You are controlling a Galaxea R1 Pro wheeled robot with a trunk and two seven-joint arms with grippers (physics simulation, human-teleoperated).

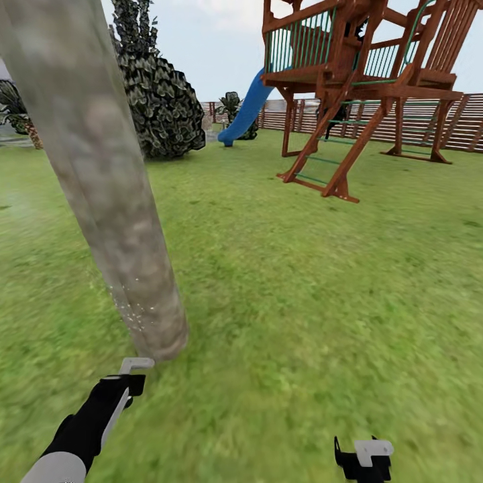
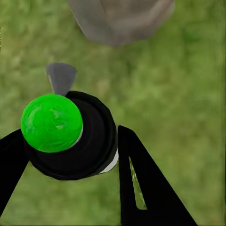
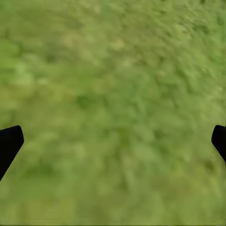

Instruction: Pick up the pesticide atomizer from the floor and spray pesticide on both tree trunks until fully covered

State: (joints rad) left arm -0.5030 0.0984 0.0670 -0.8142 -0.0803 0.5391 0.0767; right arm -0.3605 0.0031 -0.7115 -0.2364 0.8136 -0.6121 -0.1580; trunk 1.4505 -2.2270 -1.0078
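Note:
A thick grey-brown tree trunk (image 1: 100, 188) leans across the left of the head view, its base on the lawn. Tiny white specks of pesticide (image 1: 134, 310) dot its lower bark. My left gripper (image 1: 134, 382) sits just in front of the trunk's base. In the left wrist view it (image 2: 70, 141) is shut on the pesticide atomizer (image 2: 70, 136), a black round body with a bright green knob and a grey nozzle pointing at the trunk (image 2: 120, 19). My right gripper (image 1: 362, 463) hangs low at the right, open, with only grass between its fingertips (image 3: 9, 143).
A red-brown wooden play tower (image 1: 362, 87) with a blue slide (image 1: 245, 111) stands at the back right. A dark leafy shrub (image 1: 161, 100) rises behind the trunk. A slatted fence (image 1: 463, 121) closes the far edge. Green lawn (image 1: 302, 282) spreads between.

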